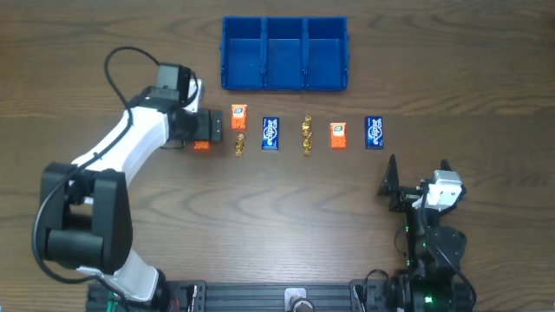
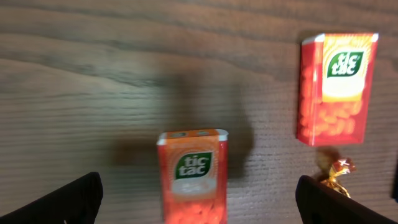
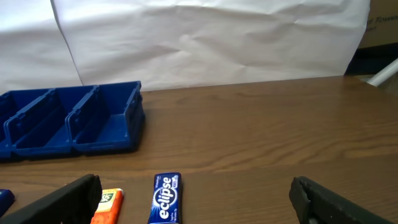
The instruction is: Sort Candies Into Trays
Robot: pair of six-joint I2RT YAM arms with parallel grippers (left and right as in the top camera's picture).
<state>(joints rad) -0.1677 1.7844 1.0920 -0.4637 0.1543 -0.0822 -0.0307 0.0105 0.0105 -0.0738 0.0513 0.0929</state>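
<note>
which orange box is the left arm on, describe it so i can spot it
Find the blue three-bin tray at the far side of the table, then the row of candies in front of it. The orange box is the row's leftmost item, lying inside the open left gripper; the other two orange boxes sit farther right, clear of any gripper.

Left gripper (image 1: pixel 211 128) at orange mint box (image 1: pixel 201 146), left end of candy row (image 1: pixel 270 133); blue three-compartment tray (image 1: pixel 284 87) beyond; right gripper (image 1: pixel 416 178) well apart

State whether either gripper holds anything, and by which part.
Nothing is held. The left gripper is open, its fingers well clear of the orange candy box lying between them. The right gripper is open and empty.
</note>
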